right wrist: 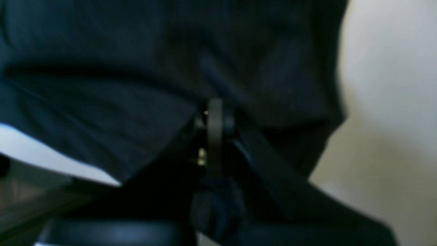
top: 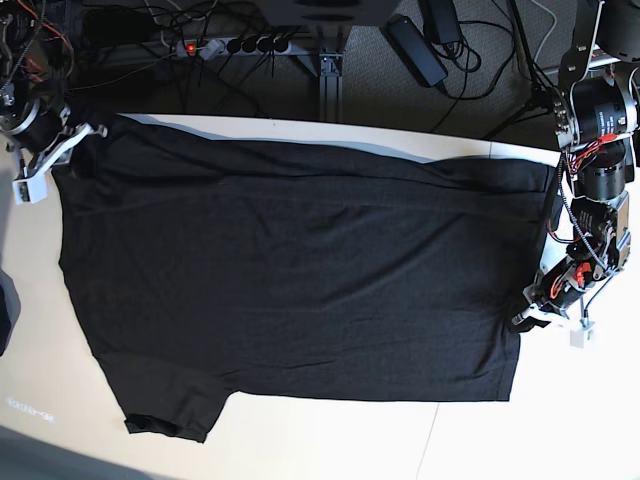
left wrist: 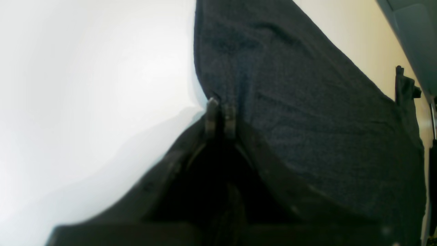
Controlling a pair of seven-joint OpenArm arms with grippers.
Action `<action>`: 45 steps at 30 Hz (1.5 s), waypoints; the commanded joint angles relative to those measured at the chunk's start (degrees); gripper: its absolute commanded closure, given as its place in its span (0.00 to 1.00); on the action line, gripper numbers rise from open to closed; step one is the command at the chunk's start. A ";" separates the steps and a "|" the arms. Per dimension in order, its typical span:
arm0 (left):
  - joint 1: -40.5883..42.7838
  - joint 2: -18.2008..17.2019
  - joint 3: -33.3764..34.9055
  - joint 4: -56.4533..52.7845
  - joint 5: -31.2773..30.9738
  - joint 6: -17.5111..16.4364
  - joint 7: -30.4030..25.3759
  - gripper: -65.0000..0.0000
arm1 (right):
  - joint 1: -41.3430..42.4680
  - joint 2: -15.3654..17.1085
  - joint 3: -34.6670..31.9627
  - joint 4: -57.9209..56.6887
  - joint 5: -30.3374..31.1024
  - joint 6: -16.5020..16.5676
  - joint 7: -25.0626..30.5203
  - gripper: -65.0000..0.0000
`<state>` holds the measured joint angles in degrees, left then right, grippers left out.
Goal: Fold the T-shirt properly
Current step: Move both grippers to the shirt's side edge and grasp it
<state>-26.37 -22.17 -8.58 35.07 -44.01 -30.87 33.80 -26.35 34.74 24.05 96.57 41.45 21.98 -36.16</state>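
The T-shirt (top: 290,280) is lying spread flat across the pale table (top: 330,440), a large charcoal sheet of soft, finely flecked knit with its long sides running between the two hands. Its surface is mostly smooth, with a few shallow creases running lengthwise near the far edge. One short sleeve (top: 170,415) is sticking out at the near corner on the right hand's side, its cuff slightly rumpled. No print is showing on the upturned face.

The left hand (left wrist: 221,107) is sitting at the shirt's straight edge, its two slim dark fingers pressed narrowly together with the cloth's edge pinched between them. From that pinch the fabric is fanning away ahead of the hand in a broad, taut-looking panel, while a thicker fold is rising along either side of the fingers. To the hand's left the table is glaring white and glossy.

The right hand (right wrist: 215,116) is closed but empty, moving well above the far corner at the opposite end. Its wrist view is blurred, but the dark knit is lying on the table beneath the closed fingers, in soft rounded folds. Beside this hand the bare matte table is showing cream, and a strip of it is peeking out under the cloth's edge.
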 commanded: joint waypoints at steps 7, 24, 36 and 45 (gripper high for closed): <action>-1.22 -0.55 0.04 0.66 0.52 -0.28 2.38 1.00 | 7.76 1.77 6.75 5.97 -0.17 2.43 1.64 1.00; -1.07 -0.70 0.04 0.66 0.59 -0.52 4.15 1.00 | 52.17 1.68 6.69 -48.76 -9.09 2.27 7.56 0.51; -1.09 -0.70 0.04 0.66 0.52 -0.50 4.22 1.00 | 57.37 -1.55 6.58 -73.11 -11.69 2.80 6.54 0.51; -1.11 -0.70 0.04 0.66 0.55 -0.50 4.59 1.00 | 58.64 -8.33 6.58 -73.20 -14.36 4.59 6.14 0.51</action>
<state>-26.55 -22.22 -8.60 35.35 -44.64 -30.94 37.01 32.05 26.48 30.79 23.62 29.15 23.40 -26.30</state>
